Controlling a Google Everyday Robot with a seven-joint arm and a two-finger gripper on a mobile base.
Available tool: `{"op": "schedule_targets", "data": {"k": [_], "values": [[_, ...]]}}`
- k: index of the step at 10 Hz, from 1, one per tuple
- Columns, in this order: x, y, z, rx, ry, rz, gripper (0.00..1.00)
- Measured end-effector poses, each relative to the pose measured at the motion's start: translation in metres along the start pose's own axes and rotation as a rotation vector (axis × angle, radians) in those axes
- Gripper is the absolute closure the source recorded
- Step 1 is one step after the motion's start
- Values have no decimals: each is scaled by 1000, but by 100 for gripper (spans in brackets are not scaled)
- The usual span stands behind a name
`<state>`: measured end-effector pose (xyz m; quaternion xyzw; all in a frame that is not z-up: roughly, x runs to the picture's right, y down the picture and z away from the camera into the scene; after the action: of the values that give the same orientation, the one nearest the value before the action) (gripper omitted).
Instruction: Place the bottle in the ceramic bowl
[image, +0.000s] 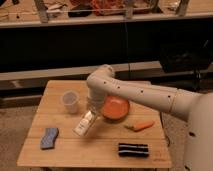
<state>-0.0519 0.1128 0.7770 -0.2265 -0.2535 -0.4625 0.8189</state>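
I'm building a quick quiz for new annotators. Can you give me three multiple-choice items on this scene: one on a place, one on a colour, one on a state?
1. Where is the gripper?
A. left of the bowl
B. over the sponge
C. beside the carrot

2. What colour is the bowl?
A. blue
B. orange-brown
C. white

3. How is the bottle?
A. inside the bowl
B. upright in the cup
C. tilted below the gripper, outside the bowl

Answers: 1 A, it sits between cup and bowl. 2 B, its glaze shows. 3 C, it slants over the table.

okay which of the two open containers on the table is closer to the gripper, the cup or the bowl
The ceramic bowl. The gripper, holding the bottle, sits right at the bowl's left rim, while the translucent cup stands apart, farther left.
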Motion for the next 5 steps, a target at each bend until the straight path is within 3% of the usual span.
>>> {"op": "schedule_targets", "data": {"k": [5], "values": [[38, 16, -18, 32, 16, 38, 100]]}}
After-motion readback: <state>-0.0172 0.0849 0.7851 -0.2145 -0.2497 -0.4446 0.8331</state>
